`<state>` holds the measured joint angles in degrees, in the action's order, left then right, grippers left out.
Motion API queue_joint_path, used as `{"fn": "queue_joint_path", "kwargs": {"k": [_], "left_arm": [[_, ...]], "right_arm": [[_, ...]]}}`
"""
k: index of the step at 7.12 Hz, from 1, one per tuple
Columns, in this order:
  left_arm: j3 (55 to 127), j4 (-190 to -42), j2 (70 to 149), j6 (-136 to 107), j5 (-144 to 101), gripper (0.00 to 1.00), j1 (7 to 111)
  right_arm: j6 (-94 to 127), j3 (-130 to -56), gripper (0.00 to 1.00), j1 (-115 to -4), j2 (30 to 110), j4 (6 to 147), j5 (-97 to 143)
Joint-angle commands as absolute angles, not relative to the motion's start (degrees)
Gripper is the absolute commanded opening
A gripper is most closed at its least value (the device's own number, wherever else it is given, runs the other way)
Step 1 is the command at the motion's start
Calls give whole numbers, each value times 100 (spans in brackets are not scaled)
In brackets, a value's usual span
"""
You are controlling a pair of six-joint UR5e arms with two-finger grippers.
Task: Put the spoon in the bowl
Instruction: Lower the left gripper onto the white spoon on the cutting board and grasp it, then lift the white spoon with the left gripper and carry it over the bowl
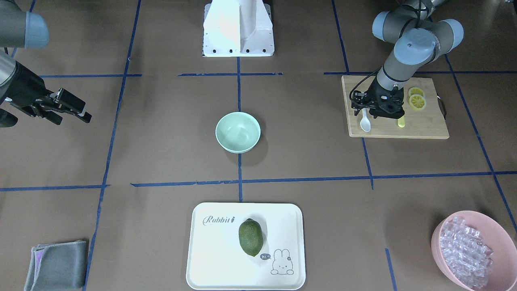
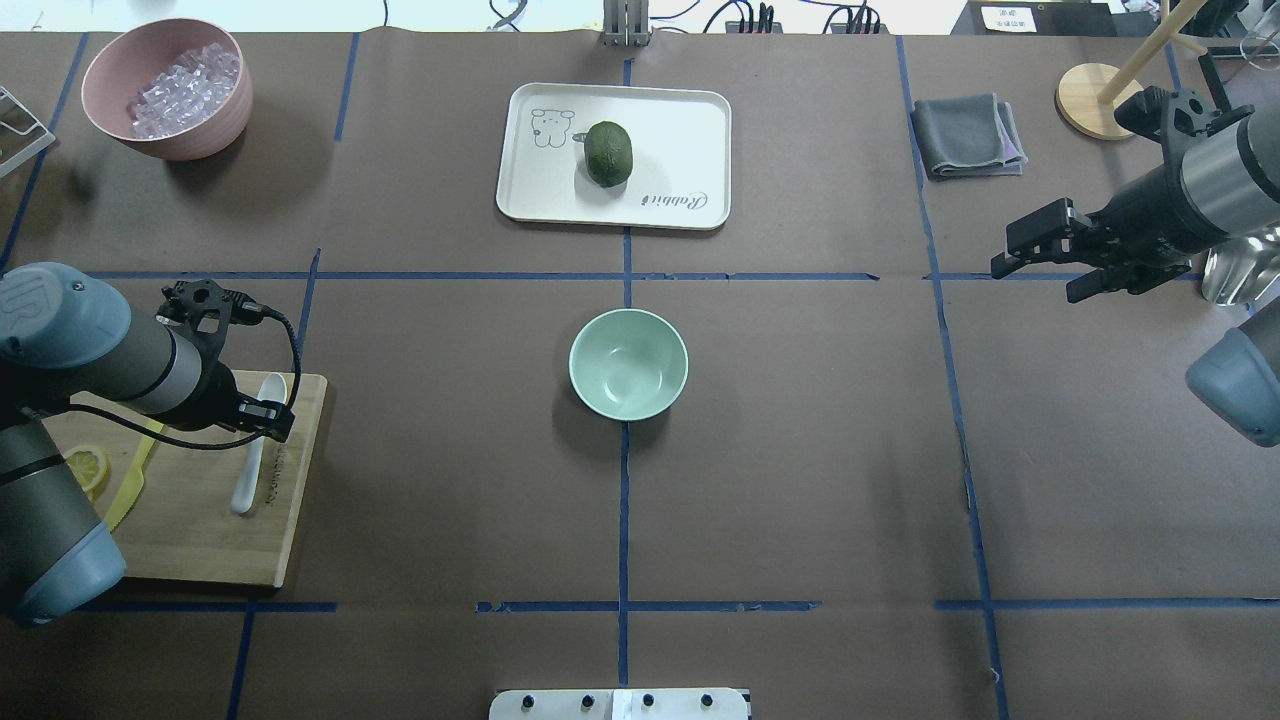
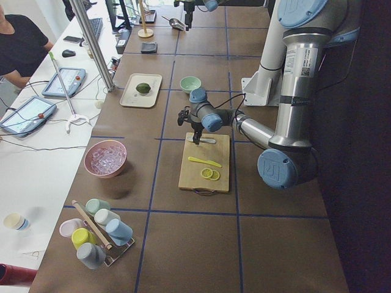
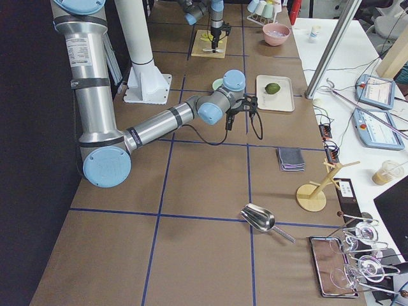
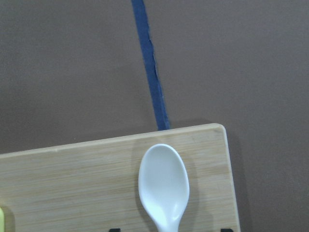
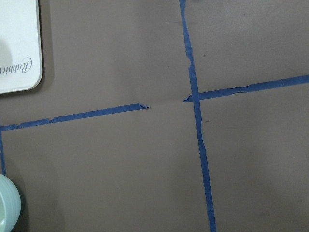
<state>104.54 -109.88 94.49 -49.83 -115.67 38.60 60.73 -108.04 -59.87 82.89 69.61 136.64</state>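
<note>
- The left pincer [image 2: 268, 418], spread wide, straddles the spoon [image 5: 163, 183] on the board [image 5: 72, 183]; we judge a grasp imminent.
- The bowl [image 2: 628, 363] sits empty, central on the worktop [image 2: 800, 450].

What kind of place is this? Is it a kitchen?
Probably a robot lab, not a kitchen. A left arm and a right arm reach over a table marked off with blue tape, and a side bench holds a control tablet.

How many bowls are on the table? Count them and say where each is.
2. The green bowl sits empty in the middle of the table; the pink bowl, holding clear chunks, stands at the far corner on the robot's left.
</note>
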Motion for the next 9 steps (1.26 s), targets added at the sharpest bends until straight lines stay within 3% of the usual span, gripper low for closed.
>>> {"fn": "queue_joint_path", "kwargs": {"k": [1, 2, 3, 4, 6, 8, 9], "left_arm": [[10441, -10986, 9448, -4983, -11584, 52, 3858], [10450, -10986, 9457, -4983, -11584, 35, 3858], [10459, -10986, 9457, -4983, -11619, 11, 3858], [10476, -10995, 9466, -5027, -11819, 0, 3858], [10608, -10908, 9927, -5245, -11830, 0, 3858], [10477, -9509, 11742, -5958, -11813, 0, 3780], [10355, -9197, 12273, -5933, -11786, 0, 3631]], "right_arm": [[6073, -10802, 100, -5977, 8279, 6961, 13667], [6073, -10802, 100, -5985, 8279, 6961, 13667], [6073, -10810, 100, -5985, 8279, 6961, 13667], [6082, -10802, 100, -5985, 8279, 6961, 13667], [6073, -10810, 100, -5985, 8279, 6961, 13667], [6065, -10802, 100, -5985, 8297, 6961, 13676], [6064, -10802, 100, -5985, 8288, 6961, 13676]]}}
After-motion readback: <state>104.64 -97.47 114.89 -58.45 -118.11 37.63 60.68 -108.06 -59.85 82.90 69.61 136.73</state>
